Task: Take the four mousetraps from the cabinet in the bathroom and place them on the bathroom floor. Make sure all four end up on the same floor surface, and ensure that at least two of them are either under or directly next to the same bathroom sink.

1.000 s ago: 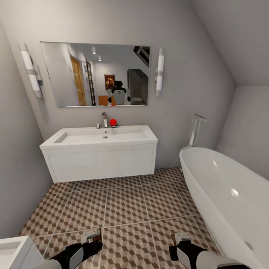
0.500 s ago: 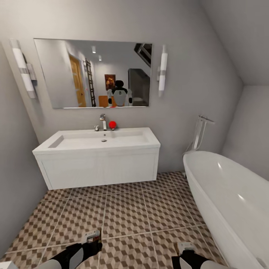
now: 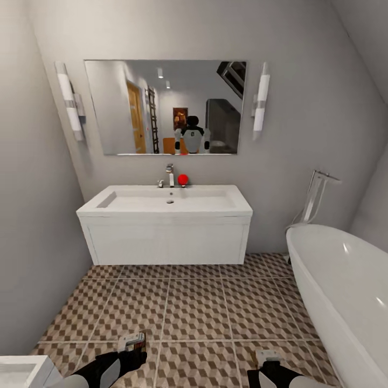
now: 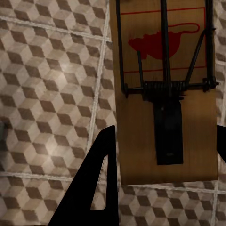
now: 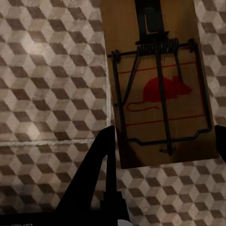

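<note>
Both grippers (left (image 4: 162, 155), right (image 5: 162, 150)) clamp mousetraps (image 4: 165, 89).

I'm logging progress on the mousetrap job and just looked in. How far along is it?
Partway. Done: two traps are out of the cabinet. In hand: the left gripper holds one mousetrap between its jaws, and the right gripper holds another mousetrap, above the bathroom floor facing the bathroom sink. Left: none lies on the visible tiles yet, and two more must be fetched.
</note>
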### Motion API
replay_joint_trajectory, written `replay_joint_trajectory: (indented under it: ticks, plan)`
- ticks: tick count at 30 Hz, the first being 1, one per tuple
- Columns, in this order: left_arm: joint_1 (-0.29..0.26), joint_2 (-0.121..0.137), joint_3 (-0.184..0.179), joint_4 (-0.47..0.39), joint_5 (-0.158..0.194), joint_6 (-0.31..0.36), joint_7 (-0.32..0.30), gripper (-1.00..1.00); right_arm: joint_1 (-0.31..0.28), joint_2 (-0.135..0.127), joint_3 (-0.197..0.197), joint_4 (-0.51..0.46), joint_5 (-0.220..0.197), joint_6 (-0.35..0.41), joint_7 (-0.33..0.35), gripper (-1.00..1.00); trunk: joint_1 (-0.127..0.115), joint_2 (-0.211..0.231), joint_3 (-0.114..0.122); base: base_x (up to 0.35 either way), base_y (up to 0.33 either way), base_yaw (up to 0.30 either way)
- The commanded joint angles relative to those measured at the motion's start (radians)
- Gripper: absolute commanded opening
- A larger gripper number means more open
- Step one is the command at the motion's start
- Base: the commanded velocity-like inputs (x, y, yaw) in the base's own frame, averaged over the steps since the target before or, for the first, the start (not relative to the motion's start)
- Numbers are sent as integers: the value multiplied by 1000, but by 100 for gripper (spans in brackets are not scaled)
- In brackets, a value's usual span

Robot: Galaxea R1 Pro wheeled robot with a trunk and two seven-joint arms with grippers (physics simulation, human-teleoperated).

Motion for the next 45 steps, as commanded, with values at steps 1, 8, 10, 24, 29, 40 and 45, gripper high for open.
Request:
replay_joint_trajectory:
  ticks: [1,8,10,24,29,40,45]
  plan:
    - [0,1,-8,-1,9,5,1,-100,-1,0,7,2,-8,1,-1,-100,0,-1,-1,1,0,273]
    - [0,0,-8,0,7,5,2,-100,-1,0,6,2,-8,1,0,-100,0,-1,-1,0,0,273]
    - [0,0,-8,0,7,5,2,-100,-1,0,6,2,-8,1,0,-100,0,-1,-1,0,0,262]
    - [0,-8,-8,-1,7,5,1,-100,-1,-1,6,2,-9,1,-1,-100,0,-1,-1,153,0,50]
    - [-1,-18,-8,-2,4,6,1,-100,-1,-1,6,2,-9,1,-1,-100,0,-1,-1,313,0,2]
    - [0,-25,-8,-4,-42,6,2,-100,0,-1,6,2,-11,0,-1,-100,0,-1,-1,320,0,0]
    - [0,-24,-7,-2,-47,4,1,-100,0,-2,6,2,-12,-4,-1,-100,0,-1,-1,179,0,0]
